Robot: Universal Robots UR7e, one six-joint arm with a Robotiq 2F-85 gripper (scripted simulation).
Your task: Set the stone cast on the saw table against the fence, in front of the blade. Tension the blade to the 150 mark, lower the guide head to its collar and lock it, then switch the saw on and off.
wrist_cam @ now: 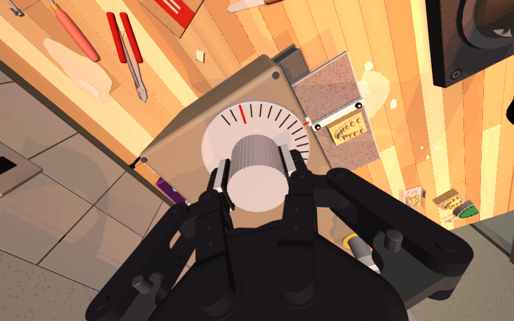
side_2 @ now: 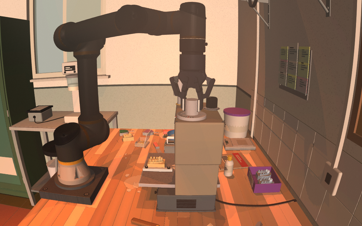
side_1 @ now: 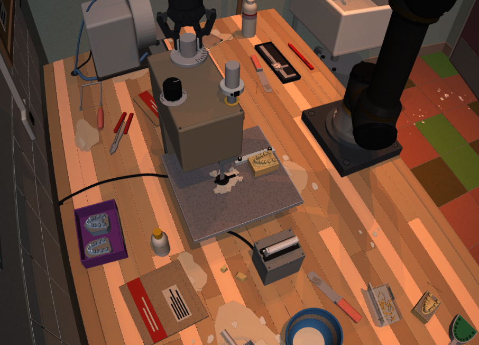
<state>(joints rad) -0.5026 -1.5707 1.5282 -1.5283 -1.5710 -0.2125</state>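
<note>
The saw blade is mostly hidden under the tan saw housing (side_1: 197,109); only its foot at the table slot (side_1: 223,179) shows. I grip the grey ribbed tension knob (side_1: 188,44) (wrist_cam: 256,175) in my gripper (side_1: 188,39) (side_2: 191,105) (wrist_cam: 254,167), on top of the housing at its rear. The knob sits on a white dial (wrist_cam: 255,133) with black ticks and one red tick (wrist_cam: 242,113). The tan stone cast (side_1: 264,162) (side_2: 156,162) lies on the grey saw table (side_1: 232,194), against the fence (side_1: 255,156), right of the blade. The grey guide head post (side_1: 232,80) stands above its yellow collar (side_1: 231,101). A black knob (side_1: 172,89) sits at the housing's left.
A grey machine (side_1: 116,27) stands behind the saw. A switch box (side_1: 277,254) sits in front of the table. A purple tray of casts (side_1: 100,233), a small bottle (side_1: 160,241), pliers (side_1: 120,132) and a blue bowl (side_1: 314,328) lie around the bench. The arm's base (side_1: 350,140) stands to the right.
</note>
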